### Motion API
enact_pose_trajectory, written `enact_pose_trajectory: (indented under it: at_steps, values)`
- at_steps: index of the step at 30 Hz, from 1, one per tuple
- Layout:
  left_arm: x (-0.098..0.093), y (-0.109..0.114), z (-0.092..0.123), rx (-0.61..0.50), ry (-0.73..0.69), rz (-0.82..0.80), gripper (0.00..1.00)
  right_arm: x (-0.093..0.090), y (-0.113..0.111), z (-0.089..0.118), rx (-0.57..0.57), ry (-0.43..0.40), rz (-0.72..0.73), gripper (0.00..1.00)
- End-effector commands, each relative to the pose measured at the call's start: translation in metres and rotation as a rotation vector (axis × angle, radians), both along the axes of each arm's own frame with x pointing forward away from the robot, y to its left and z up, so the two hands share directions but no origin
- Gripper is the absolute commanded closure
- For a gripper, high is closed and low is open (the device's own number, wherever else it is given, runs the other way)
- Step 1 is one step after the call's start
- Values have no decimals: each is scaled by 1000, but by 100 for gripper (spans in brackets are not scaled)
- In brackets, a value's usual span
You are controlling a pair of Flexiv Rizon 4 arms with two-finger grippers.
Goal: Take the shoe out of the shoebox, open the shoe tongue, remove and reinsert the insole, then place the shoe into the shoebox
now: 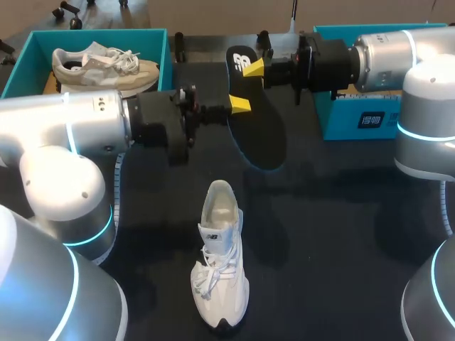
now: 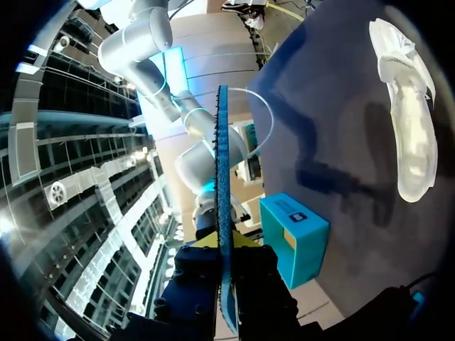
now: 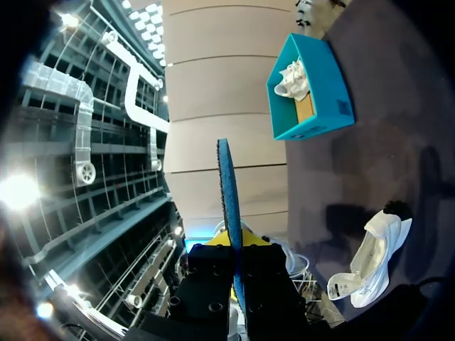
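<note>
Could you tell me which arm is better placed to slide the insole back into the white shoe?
Probably left. Both pinch the raised insole, but the left gripper holds nearer its middle and nearer the white shoe; the right gripper holds the far end.

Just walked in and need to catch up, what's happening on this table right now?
Both arms hold the black insole in the air: the left hand pinches its side edge, the right hand its far end. The white shoe lies on the table, outside the teal shoebox, where a second shoe sits.
</note>
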State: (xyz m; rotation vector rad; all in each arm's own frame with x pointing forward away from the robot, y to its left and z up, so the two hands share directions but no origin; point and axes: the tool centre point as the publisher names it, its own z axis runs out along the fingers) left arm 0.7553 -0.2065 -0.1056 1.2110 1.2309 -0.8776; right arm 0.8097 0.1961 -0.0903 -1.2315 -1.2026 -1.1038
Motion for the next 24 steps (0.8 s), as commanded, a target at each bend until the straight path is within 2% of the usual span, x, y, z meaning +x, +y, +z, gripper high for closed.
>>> enact_pose_trajectory:
  at_steps: [1,2,3,4,5,6,11,17,20,24]
  values:
    - [0,-1,-1,4,1,0,100,0,2,-1,0,0,-1,100]
    - [0,-1,-1,2,3,-2,100,0,2,0,12,-9,0,100]
    - [0,-1,-1,1,4,-3,100,0,2,0,15,-12,-2,79]
    - [0,-1,-1,-2,5,-6,100,-1,2,0,14,-12,-5,52]
    - [-1,0,0,-3,7,-10,100,-1,2,0,15,-13,-7,10]
    - [-2,0,0,-2,7,-12,100,-2,1,0,19,-18,-11,0]
    - [-4,14,-3,17,35,-27,100,-10,-7,-2,30,-54,-37,0]
    - [-5,41,-9,46,215,-42,100,-21,-19,-5,14,-75,-33,0]
    - [-6,50,-16,74,436,-33,100,-23,-24,-4,-5,-73,-36,0]
    - [-1,62,-22,-45,936,-46,100,-23,-28,-2,-29,-68,-48,0]
